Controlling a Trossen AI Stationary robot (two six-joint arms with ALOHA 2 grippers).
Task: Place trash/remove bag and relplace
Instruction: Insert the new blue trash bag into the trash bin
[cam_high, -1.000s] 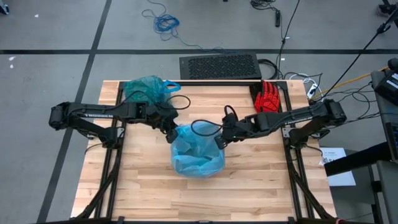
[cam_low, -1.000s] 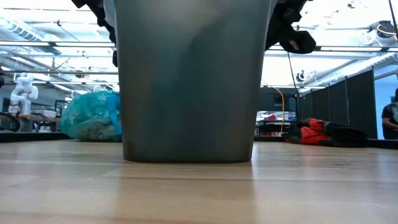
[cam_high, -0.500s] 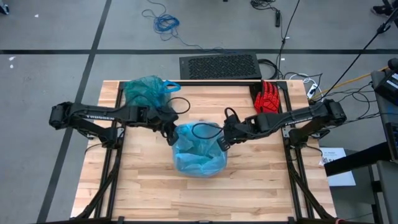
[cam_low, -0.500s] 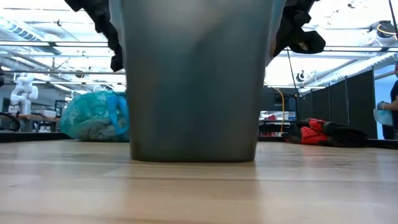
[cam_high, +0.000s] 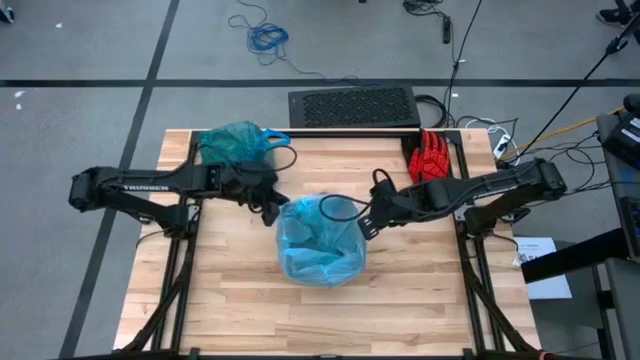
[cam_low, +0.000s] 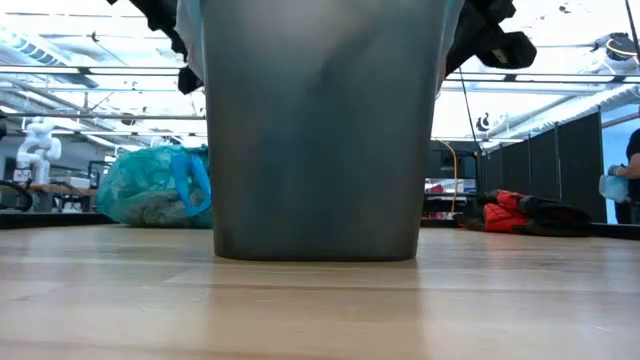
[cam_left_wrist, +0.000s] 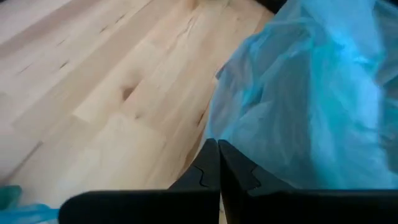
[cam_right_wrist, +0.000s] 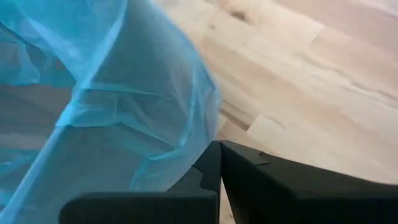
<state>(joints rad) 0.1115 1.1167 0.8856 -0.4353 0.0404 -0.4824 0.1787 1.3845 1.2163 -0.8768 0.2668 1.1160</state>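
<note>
high view: a pale sky-blue plastic bag (cam_high: 320, 240) is seen lining a bin at the middle of the light wooden table (cam_high: 230, 310). the left gripper (cam_high: 272, 211) is placed at the liner's rim on the left side, with its fingers pressed together beside the blue film. the right gripper (cam_high: 366, 222) is placed at the rim on the right side, likewise shut beside the film. the thin dark teal-green plastic bag with bright blue handle loops (cam_high: 235, 142) is located at the far left corner of the table, well apart from the bin. a red glove (cam_high: 432, 156) is located at the far right edge. a black perforated panel (cam_high: 352, 106) lies beyond the table's far edge.

low view: the grey-brown tapered bin (cam_low: 318, 130) stands upright on the table and fills the centre. the teal-green bag (cam_low: 150, 187) rests behind it to the left, the red glove (cam_low: 505, 212) behind it to the right. a person (cam_low: 626, 175) is partly seen at the right edge.

left wrist view: the two dark fingers (cam_left_wrist: 208, 168) are closed edge to edge, with the sky-blue film (cam_left_wrist: 311, 93) hanging loose beyond their tips.

right wrist view: the dark fingers (cam_right_wrist: 214, 165) are closed together, with the blue film (cam_right_wrist: 106, 99) hanging free beside their tips. trash cannot be made out in any view.
</note>
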